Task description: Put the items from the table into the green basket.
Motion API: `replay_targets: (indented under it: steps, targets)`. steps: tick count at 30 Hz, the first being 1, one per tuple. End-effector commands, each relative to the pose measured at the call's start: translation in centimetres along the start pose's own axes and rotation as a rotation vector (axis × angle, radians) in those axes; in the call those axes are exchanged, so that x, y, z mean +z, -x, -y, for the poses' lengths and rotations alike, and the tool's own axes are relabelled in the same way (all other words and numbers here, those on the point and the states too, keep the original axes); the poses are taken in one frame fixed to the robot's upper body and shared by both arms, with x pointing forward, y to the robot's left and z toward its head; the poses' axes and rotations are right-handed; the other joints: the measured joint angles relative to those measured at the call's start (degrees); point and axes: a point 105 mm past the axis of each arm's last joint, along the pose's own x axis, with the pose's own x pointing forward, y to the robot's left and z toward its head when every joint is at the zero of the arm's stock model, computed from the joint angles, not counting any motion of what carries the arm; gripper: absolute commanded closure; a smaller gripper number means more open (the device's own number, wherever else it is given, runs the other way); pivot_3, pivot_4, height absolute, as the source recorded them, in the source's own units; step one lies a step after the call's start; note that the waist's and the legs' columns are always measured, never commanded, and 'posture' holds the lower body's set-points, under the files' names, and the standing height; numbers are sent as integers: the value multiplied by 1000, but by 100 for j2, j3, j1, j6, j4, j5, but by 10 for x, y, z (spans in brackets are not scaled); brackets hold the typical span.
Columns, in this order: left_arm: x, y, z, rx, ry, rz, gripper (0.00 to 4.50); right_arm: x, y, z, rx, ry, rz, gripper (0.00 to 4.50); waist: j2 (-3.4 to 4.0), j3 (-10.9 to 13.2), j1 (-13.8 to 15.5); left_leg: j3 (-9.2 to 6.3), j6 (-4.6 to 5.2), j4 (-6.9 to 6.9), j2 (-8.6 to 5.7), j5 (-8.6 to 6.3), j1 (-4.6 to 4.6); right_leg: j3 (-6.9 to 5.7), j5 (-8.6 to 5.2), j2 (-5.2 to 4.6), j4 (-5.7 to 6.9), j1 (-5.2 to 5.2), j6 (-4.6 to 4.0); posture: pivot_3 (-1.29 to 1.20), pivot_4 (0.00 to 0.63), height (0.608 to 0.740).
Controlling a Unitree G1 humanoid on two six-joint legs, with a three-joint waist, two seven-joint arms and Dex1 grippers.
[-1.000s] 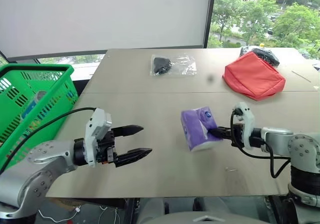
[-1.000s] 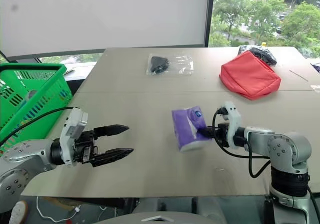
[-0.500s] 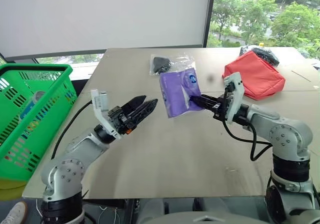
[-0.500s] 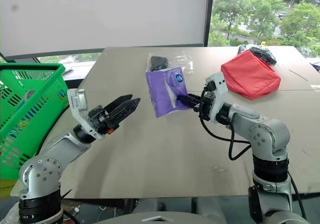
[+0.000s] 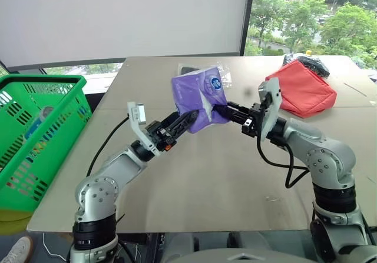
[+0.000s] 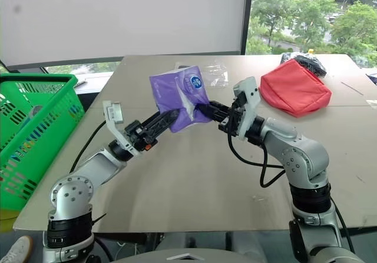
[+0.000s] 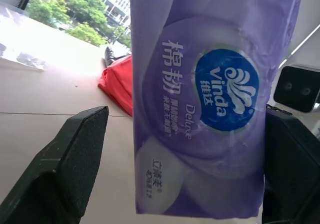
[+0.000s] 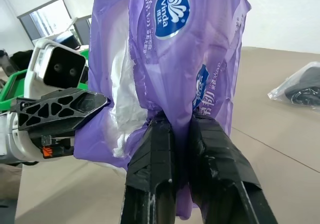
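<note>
The soft purple rectangular tissue pack [image 5: 197, 98] hangs in the air above the middle of the beige-grey panelled counter [image 5: 224, 180], pinched at one lower corner by the right gripper [image 5: 221, 111], whose two black fingers are clenched tight on the plastic wrap. The pack stands roughly upright, its long axis running up from that pinched corner, with the blue round label near the top.

The left gripper [image 5: 187, 120] reaches in from the opposite side with its fingers spread wide, and in the left wrist view the pack [image 7: 200, 98] sits between the two black fingers [image 7: 65, 169], neither of which looks pressed against it yet. So the pack lies straight ahead of the left gripper and within its span, its narrow side turned toward that wrist camera.

This looks like a hand-over: the bright green lattice-sided plastic basket [image 5: 35, 133] sits off the counter's left edge, well apart from the pack and far nearer the left arm than the right. The next move probably calls for the left gripper to clamp across the pack's short width before the right lets go.
</note>
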Motion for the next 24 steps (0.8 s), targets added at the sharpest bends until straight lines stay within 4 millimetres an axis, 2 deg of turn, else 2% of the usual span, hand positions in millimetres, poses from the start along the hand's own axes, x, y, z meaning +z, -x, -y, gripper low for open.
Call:
replay_targets:
  steps: [1,2,6,7,12,13,18,21,24]
  targets:
    - [10,-3,9,-71,-7,40,691,15,0,-13,55,47,58,4500,0,0,-5,1,0,0,0,0,0,1,0,0,0,0,0,-33,0,740]
    - [10,-2,11,-89,-5,41,1267,15,0,-13,51,47,56,4500,0,0,-5,1,0,0,0,0,0,1,0,0,1,0,0,-33,0,740]
    - [14,-3,15,-116,-12,51,3077,15,1,-9,36,43,53,4500,0,0,-5,1,0,0,0,0,0,1,0,1,0,0,0,-35,0,740]
    - [16,-3,15,-109,-22,59,3402,16,1,-10,48,43,52,4044,0,0,-4,1,0,0,0,0,0,1,0,1,0,0,0,-35,0,740]
    - [32,-1,7,-58,-115,100,3476,17,3,-7,24,65,60,1855,0,1,-4,0,0,0,0,0,0,0,0,1,-2,0,0,-29,0,740]
    - [39,0,5,-39,-131,117,3476,16,4,-11,59,69,56,1401,0,1,-8,0,0,0,0,0,0,1,0,3,-1,0,0,-29,0,740]
    - [101,10,-12,125,-300,263,3476,18,9,-18,141,92,68,1401,-5,4,3,-4,1,0,1,0,0,-3,0,6,0,0,0,-13,0,740]
    - [162,32,-41,434,-499,411,3476,25,9,-33,261,58,98,1401,-6,5,22,-4,1,-1,0,0,0,-4,0,6,-6,0,0,1,0,740]
    - [208,73,-70,815,-767,423,3476,30,10,-41,330,51,137,1401,-11,7,-6,-2,0,-5,0,0,2,1,0,7,-4,-4,-1,14,0,740]
